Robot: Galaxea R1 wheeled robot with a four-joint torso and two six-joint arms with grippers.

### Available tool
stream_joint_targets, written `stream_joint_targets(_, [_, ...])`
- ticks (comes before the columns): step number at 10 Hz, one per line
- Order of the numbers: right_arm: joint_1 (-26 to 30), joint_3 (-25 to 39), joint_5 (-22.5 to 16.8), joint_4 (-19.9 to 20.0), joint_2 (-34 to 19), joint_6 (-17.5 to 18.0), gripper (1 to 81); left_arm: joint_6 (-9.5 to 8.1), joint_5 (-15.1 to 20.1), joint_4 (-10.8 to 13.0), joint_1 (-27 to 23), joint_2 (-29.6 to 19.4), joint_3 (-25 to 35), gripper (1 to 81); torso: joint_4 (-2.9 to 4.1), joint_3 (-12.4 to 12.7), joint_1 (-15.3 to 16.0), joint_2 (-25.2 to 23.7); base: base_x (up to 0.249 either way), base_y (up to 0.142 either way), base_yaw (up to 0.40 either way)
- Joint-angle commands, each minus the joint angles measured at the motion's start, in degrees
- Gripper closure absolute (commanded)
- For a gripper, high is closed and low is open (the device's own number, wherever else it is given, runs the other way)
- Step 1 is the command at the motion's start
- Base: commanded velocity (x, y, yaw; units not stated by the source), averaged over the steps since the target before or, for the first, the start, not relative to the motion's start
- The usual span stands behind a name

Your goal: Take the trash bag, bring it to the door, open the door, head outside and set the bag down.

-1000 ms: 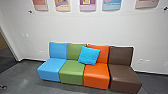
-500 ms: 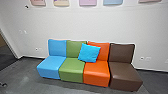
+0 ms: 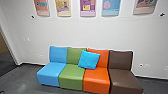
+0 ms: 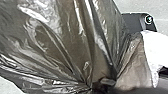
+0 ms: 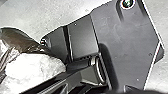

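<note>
My L gripper [image 4: 107,81] has the trash bag [image 4: 62,37] clamped, can't tell re: R gripper; drive sway w/ bag wt. could rip it.

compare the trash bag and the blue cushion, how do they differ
The trash bag is dark and shiny, while the cushion is bright blue with little sheen. The trash bag is drawn into long folds that gather together; the cushion keeps a squarish shape, leaning against the green back and the orange back. Both look soft.
</note>
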Motion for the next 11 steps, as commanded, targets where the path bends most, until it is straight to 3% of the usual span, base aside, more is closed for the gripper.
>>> stream_joint_targets(1, [2.0, -1.41, -2.98, -0.63, 1.17, -0.03, 1.0, 0.07, 3.63, 0.13, -2.99, -0.11, -0.13, 81.1, 0.0, 0.0, 0.0, 0.0, 0.0, 0.0, 0.0])
stream_joint_targets(5, [2.0, -8.63, -3.16, -0.8, 5.31, -0.12, 1.0, 0.07, 3.81, 0.31, -2.99, -0.2, -0.21, 81.1, 0.0, -0.2, -0.04, 0.0, 0.0, 0.0, 0.0])
stream_joint_targets(11, [2.0, -9.25, -3.16, -0.8, 5.75, -0.12, 1.0, 0.16, 4.16, 0.31, -2.99, -0.37, -0.13, 81.1, 0.0, -0.2, -0.04, 0.0, 0.0, 0.0, 0.0])
